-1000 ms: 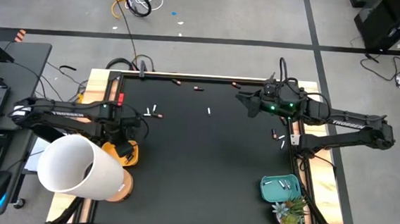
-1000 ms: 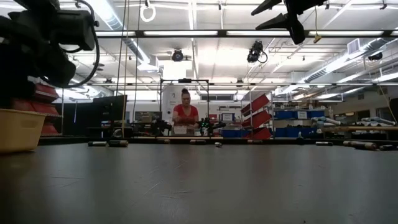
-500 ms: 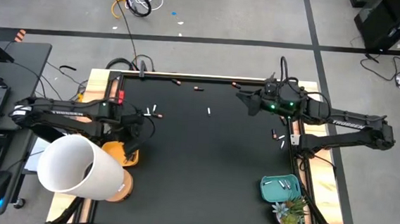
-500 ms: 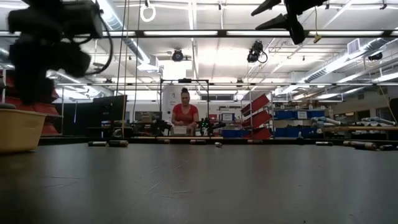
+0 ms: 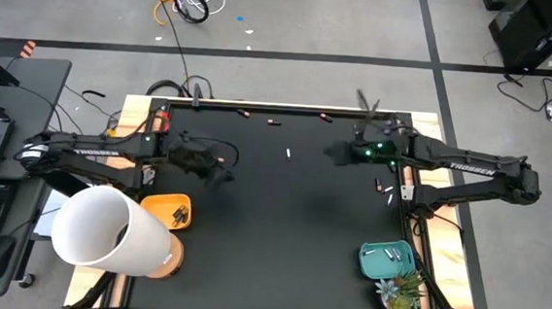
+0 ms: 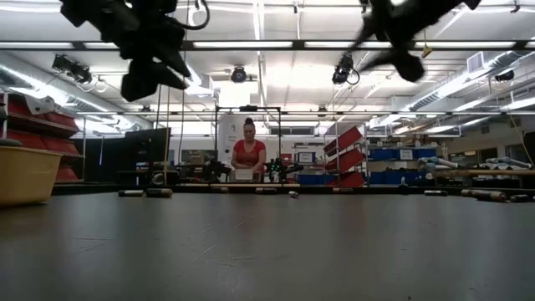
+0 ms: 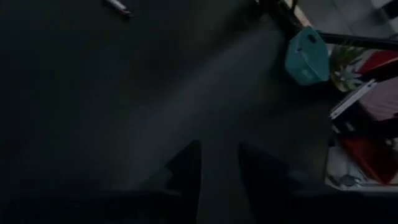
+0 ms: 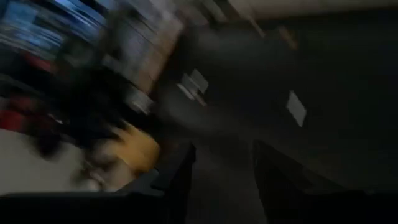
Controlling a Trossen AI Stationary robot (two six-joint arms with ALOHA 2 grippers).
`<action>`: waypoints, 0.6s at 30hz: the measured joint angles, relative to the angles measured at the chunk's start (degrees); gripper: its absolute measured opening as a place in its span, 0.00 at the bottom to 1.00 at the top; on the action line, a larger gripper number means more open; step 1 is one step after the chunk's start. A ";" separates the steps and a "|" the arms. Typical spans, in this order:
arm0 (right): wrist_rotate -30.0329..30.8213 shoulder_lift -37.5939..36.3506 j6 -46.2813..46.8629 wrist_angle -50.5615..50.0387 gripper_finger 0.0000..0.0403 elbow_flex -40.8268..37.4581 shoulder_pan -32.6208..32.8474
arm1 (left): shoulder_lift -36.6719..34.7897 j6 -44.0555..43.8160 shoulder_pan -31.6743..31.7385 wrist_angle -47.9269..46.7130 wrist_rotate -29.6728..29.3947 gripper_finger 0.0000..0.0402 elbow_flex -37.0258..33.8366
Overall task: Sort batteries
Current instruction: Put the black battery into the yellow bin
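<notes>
From the low camera we're looking across a matte black table mat (image 6: 267, 251), and both dark arms hang up high over it. Our left gripper (image 5: 218, 170) is stretched out over the left part of the mat, past the yellow plastic bin (image 5: 167, 210); the wrist shot shows its two dark fingers (image 7: 186, 168) parted with a clear gap and nothing between them. Our right gripper (image 5: 339, 154) reaches in from the right side toward the far middle, and its fingers (image 8: 177, 171) are apart and empty too, though that shot is smeary. Near the front right corner sits a small teal plastic tray (image 5: 386, 261) with a few pale batteries in it, next to a little green plant (image 5: 398, 295). The loose batteries (image 5: 289, 153), tiny slim cylinders, lie scattered toward the far edge and near the right rim. A big white paper cup (image 5: 105, 228) stands front left. Way behind the table, a person in a red top (image 6: 249, 150) is in a workshop with shelves and ceiling strip lights.
</notes>
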 joint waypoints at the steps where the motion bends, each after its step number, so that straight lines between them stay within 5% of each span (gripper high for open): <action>1: -1.24 0.48 0.98 -4.95 0.38 0.55 0.00 | 0.80 -0.12 -0.01 1.09 0.73 0.29 0.00; 12: -19.87 12.75 -8.47 -42.78 0.33 8.82 -2.71 | 9.69 0.05 0.12 15.20 6.00 0.24 0.00; 18: -22.33 24.16 -23.67 -49.63 0.33 8.65 -6.48 | 11.39 1.66 0.34 17.30 6.59 0.24 1.07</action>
